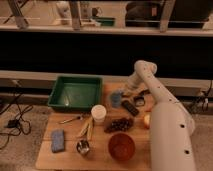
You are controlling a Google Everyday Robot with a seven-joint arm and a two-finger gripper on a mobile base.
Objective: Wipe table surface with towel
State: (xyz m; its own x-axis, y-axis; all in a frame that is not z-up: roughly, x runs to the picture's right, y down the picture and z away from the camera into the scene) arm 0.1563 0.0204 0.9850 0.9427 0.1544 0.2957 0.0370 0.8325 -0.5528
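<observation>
The gripper [125,95] is pinched shut on the blue towel [116,99] near the far edge of the table surface [102,147]. A green bin [75,106] sits just to the towel's left.

Single view, high up beside the robot body [167,135] (close), facing down onto the counter [100,159]; closed end effector [125,90] mid-frame, over its far side.

The robot's white arm [167,130] covers the right side of the table [70,155], and the bottom edge cuts off the arm's base. The claw [125,95], closed, sits low at the blue-grey towel [115,99] behind the middle of the table; whether it touches the cloth is too blurred to tell. The dark objects [132,107] just beside it cannot be identified. A pale round thing [146,120] is half hidden by the arm.
</observation>
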